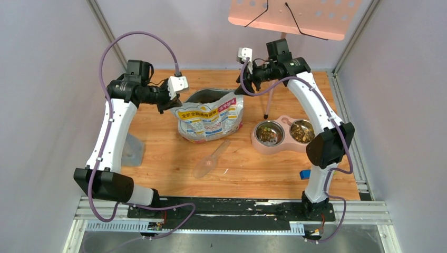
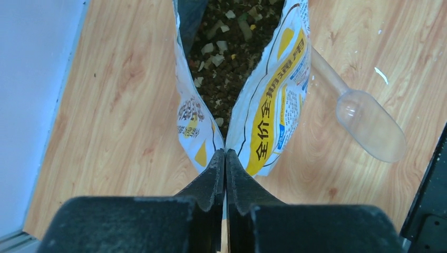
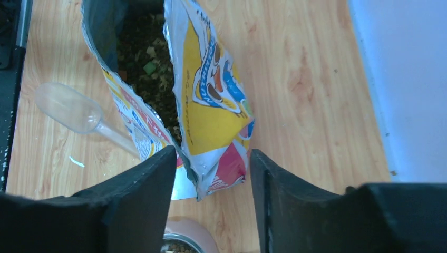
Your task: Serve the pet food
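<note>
Pet food (image 2: 224, 68) lies in the open bag (image 2: 269, 116) just beyond the left pincer (image 2: 225, 153), which pinches its rim; the right pincer (image 3: 212, 153) straddles the opposite corner, spread.

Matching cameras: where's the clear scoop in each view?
Top external: scoop at centre, nearer than the bag.
Left wrist: scoop at right, beside the bag.
Right wrist: scoop at left, beside the bag.
Shared landmark: the open printed bag.

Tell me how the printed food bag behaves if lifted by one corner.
The white, yellow and magenta printed bag is probably floppy: its thin walls crease. Loose brown kibble inside likely makes it bottom-heavy and spillable.
</note>
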{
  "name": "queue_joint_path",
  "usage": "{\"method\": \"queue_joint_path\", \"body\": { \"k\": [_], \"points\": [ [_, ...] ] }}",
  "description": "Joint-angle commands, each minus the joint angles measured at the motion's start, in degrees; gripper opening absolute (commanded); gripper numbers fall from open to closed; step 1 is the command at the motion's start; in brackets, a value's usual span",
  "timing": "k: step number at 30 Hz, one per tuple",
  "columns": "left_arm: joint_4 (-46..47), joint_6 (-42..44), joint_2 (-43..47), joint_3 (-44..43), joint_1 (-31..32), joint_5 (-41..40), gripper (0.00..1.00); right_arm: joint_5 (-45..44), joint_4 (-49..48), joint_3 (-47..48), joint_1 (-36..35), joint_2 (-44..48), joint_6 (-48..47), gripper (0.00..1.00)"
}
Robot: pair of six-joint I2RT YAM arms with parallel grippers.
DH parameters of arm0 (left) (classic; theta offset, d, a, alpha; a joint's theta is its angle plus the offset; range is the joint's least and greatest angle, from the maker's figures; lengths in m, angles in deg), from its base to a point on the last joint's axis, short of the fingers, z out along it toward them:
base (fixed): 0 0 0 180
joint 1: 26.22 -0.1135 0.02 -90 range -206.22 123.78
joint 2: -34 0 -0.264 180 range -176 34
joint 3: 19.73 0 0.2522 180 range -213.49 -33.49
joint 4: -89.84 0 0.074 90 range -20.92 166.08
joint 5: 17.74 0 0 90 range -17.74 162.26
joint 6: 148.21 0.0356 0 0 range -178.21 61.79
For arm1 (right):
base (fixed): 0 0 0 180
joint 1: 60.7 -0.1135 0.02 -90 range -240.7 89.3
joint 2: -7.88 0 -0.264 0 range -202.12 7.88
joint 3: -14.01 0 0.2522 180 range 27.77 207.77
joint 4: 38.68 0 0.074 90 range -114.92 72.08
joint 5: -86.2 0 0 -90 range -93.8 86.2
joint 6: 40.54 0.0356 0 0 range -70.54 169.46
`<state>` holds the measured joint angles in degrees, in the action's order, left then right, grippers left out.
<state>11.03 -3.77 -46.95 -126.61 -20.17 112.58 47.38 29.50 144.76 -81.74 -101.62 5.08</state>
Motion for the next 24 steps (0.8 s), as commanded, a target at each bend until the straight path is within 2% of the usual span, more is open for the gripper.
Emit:
{"method": "queue_joint_path", "body": {
  "k": [1, 4, 12, 20, 24],
  "points": [
    [-0.5, 2.8, 0.2, -2.9, 0.0, 0.5, 0.00, 2.3, -5.1, 1.6, -1.8, 4.9, -3.8, 0.58],
    [-0.4, 2.7, 0.2, -3.4, 0.0, 0.5, 0.00, 1.8, -4.9, 2.1, -4.2, 3.6, -5.5, 0.60],
    [0.0, 2.0, 0.8, -3.4, 0.0, -0.8, 0.00, -0.4, 0.4, 5.6, -9.1, 0.3, -13.1, 0.60],
    [1.8, 0.2, 0.7, -3.9, 0.0, -1.4, 0.00, 0.9, 1.3, 6.5, -11.7, 1.3, -12.4, 0.64],
    [2.1, -0.7, 0.7, -4.7, 0.0, -0.4, 0.00, -2.0, -0.7, 6.6, -14.6, -0.8, -11.6, 0.65]
  ]
}}
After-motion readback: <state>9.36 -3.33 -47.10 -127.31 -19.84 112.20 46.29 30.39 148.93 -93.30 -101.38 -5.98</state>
